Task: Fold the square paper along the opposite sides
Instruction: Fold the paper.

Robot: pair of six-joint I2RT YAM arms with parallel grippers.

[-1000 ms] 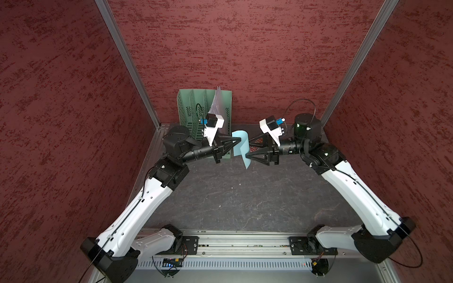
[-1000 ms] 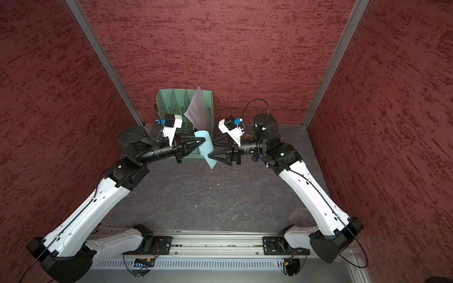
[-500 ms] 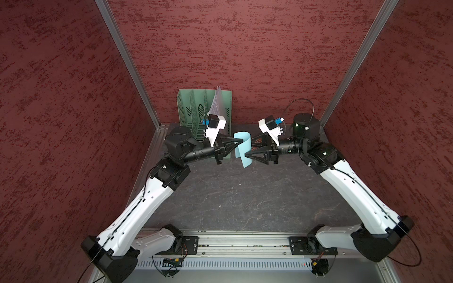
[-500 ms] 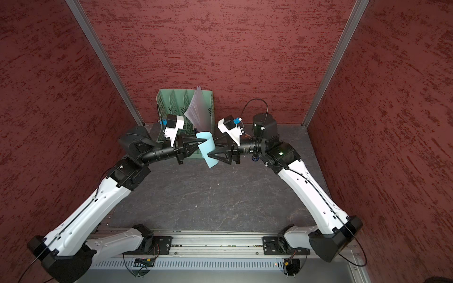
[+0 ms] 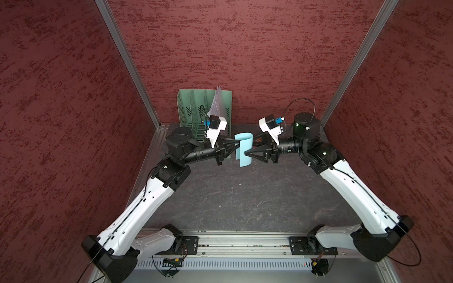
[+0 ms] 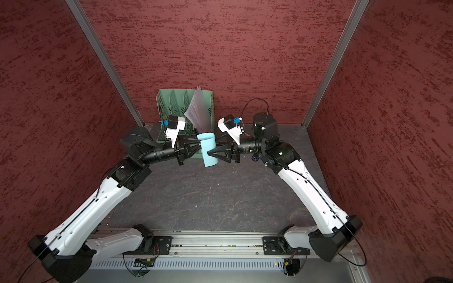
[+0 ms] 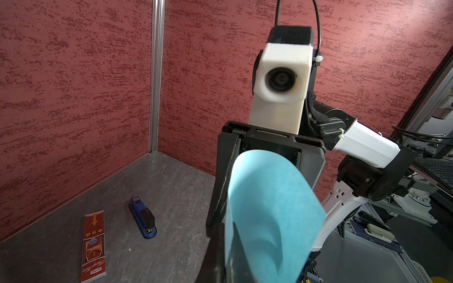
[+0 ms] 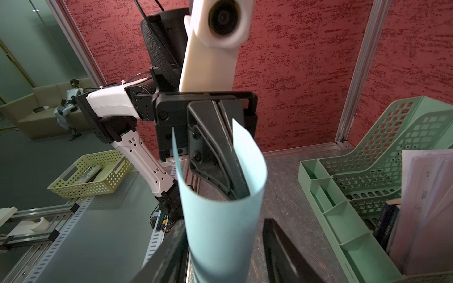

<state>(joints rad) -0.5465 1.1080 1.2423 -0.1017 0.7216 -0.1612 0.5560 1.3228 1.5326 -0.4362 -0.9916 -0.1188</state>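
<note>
The left claw (image 5: 237,147) is shut tight and pinches the small, thin, light-blue square paper (image 5: 245,160) near one side. The exact pinch spot is hidden behind the sheet. The paper is up in the air, above the dark grey stone-look surface (image 5: 232,196). It is bent into a round U shape, and its two opposite sides stand apart, not yet flat on each other. The right claw (image 5: 248,148) reaches in from the other way. It is partly open and holds nothing, with one finger on each side of the round bend. I cannot tell if those fingers touch the paper. I think the fold is being made right now, and there is no sharp line yet. Next, the right claw would need to squeeze the bend flat, gently, with both sides lined up, or the fold may come out crooked. Behind the paper stands a green plastic file rack with holes (image 5: 193,110), with white sheets (image 5: 218,103) in it.
</note>
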